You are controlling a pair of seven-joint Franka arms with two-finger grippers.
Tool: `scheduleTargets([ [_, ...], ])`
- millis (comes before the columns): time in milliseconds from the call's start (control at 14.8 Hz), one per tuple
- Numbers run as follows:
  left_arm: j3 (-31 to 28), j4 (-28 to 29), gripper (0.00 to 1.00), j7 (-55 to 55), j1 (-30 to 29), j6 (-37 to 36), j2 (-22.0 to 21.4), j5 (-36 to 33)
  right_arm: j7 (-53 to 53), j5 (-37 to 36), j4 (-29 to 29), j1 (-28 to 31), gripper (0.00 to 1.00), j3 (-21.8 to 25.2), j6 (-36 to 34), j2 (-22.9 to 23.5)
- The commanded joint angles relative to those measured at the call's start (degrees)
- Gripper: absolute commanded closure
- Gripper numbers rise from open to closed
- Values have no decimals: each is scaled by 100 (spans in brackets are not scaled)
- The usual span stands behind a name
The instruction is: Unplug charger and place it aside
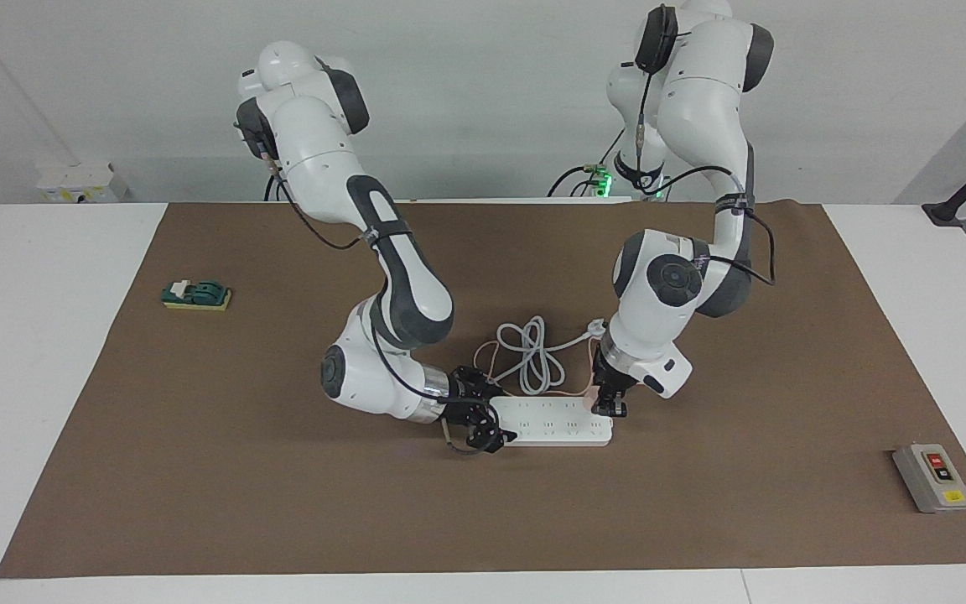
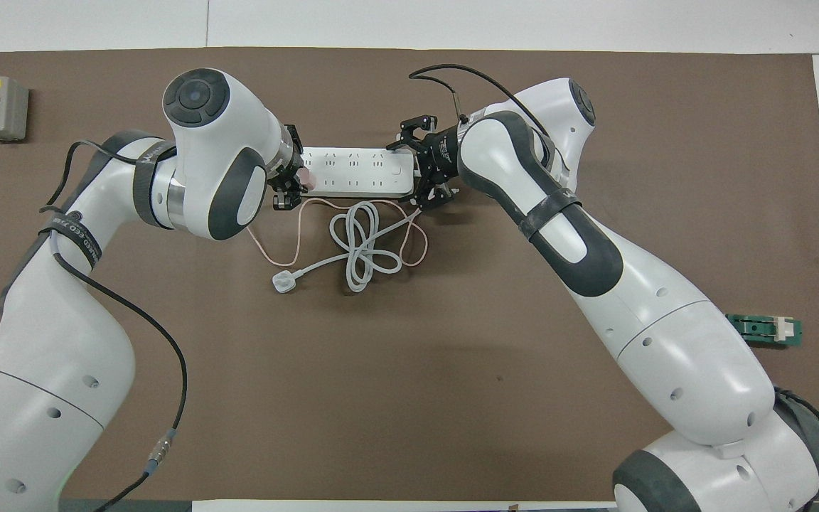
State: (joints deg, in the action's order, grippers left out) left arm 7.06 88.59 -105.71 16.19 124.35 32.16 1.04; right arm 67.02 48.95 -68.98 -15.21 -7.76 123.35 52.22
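The desk is white, and a plain brown mat covers most of it. The power strip is white with rows of small dark socket holes. The charger is pale pink, and its thin cable is the same pale pink. A thicker cord is white-grey and ends in a white plug. Both arms are glossy white with dark grey joints; the left tool and the right tool are black. A switch box is grey with red, black and yellow marks. A small block is dark green on a yellow base, with a white part.
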Motion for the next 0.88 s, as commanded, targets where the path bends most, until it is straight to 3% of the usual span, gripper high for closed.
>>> scheduleTargets([
  [0,-355,-141,100,226,-353,-148,-140,-508,-233,62,-212,88,0,-51,93,-89],
  [811,-364,26,100,217,-292,-157,-166,-587,-250,483,-238,62,0,-51,742,34],
])
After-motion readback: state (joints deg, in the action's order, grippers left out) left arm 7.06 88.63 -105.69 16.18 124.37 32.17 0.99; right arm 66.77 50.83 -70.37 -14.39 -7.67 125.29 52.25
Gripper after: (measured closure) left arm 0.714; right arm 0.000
